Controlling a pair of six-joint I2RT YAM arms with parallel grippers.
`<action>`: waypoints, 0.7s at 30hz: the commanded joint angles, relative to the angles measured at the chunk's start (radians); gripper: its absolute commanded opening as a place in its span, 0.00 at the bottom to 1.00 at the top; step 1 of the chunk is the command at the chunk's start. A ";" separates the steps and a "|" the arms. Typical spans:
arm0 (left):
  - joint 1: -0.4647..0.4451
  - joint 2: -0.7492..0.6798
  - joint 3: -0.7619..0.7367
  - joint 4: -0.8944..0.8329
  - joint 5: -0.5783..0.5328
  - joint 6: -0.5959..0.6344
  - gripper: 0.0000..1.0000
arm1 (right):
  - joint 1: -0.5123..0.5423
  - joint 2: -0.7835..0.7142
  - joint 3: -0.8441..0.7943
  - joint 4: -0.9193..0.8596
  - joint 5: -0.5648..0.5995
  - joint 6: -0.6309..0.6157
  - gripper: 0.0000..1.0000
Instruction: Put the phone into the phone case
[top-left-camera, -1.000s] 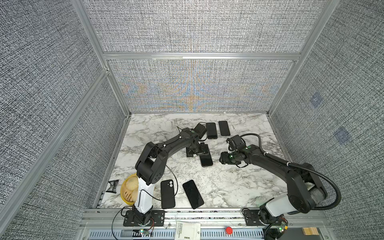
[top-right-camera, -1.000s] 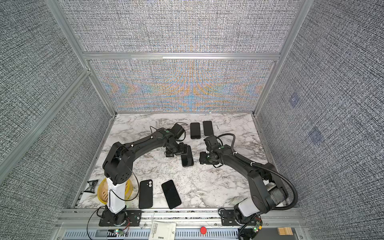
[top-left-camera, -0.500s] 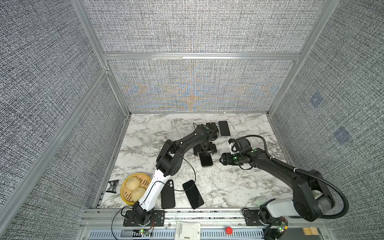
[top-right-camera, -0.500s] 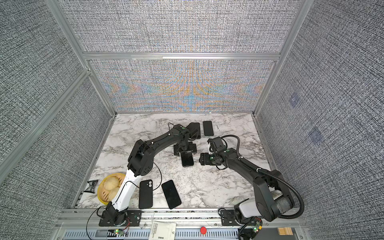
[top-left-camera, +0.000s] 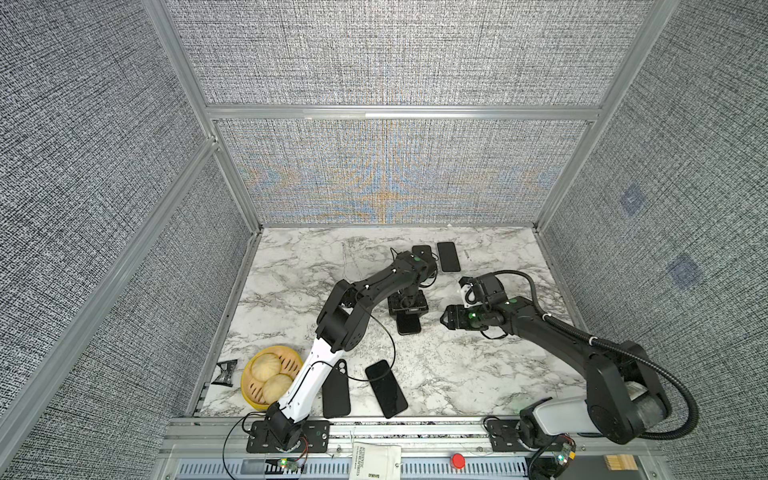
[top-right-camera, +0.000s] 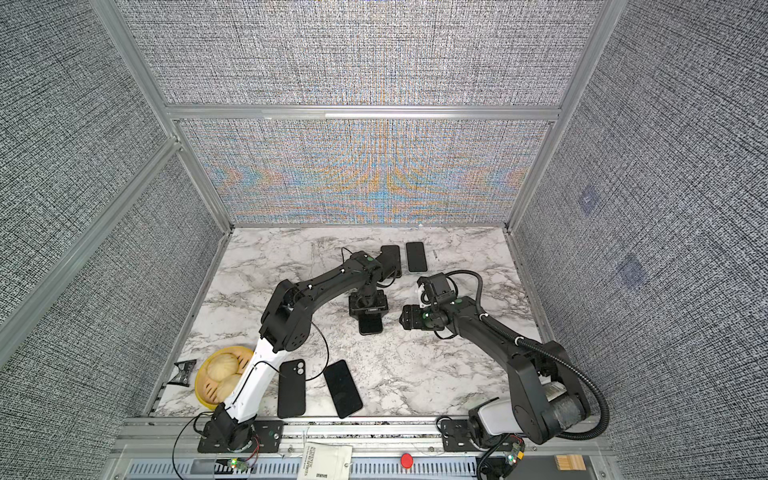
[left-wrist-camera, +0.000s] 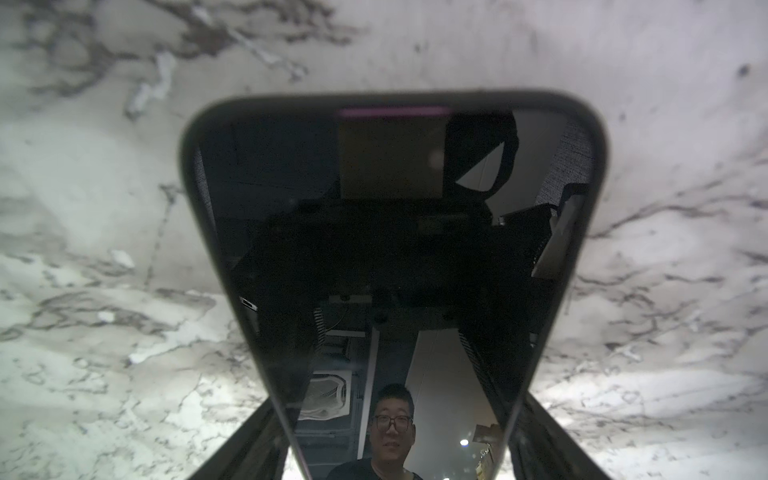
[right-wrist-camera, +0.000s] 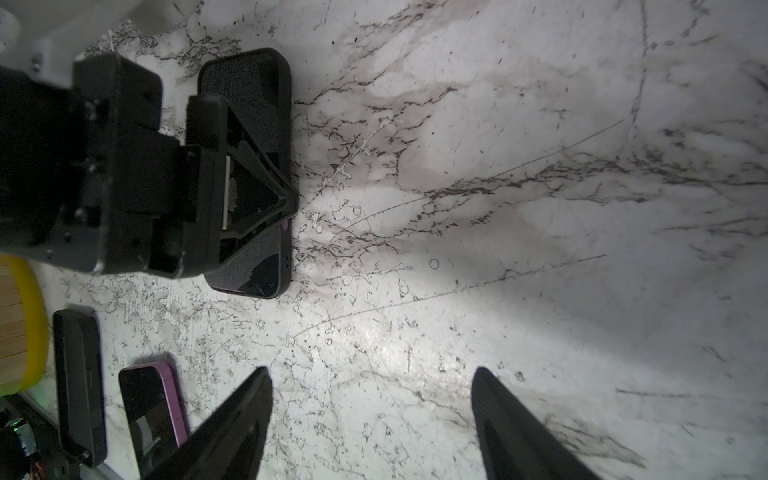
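Note:
In both top views the phone lies screen up mid-table inside a black phone case. The case rim frames the glossy screen, and a pink strip of the phone shows at the far end. My left gripper comes down over it, one finger against each long side, closing on the cased phone. The right wrist view shows one finger's tip at the case edge. My right gripper hovers open and empty over bare marble just to the phone's right.
Another phone and a case lie at the back, partly behind my left arm. Near the front edge are a black case and a purple-edged phone. A yellow steamer basket of buns stands front left.
My left arm has swung right and settled its gripper over the phone, its jaws narrowing against the sides. The right gripper has opened slightly and stayed about where it was.

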 joint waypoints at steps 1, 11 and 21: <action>0.010 0.008 0.028 -0.006 -0.001 0.048 0.71 | 0.001 0.000 -0.001 0.014 -0.003 0.005 0.78; 0.169 0.056 0.197 -0.022 -0.017 0.269 0.59 | 0.001 0.058 0.012 0.038 -0.009 0.019 0.78; 0.297 0.198 0.483 0.131 0.021 0.411 0.58 | 0.004 0.141 0.067 0.048 -0.041 0.018 0.78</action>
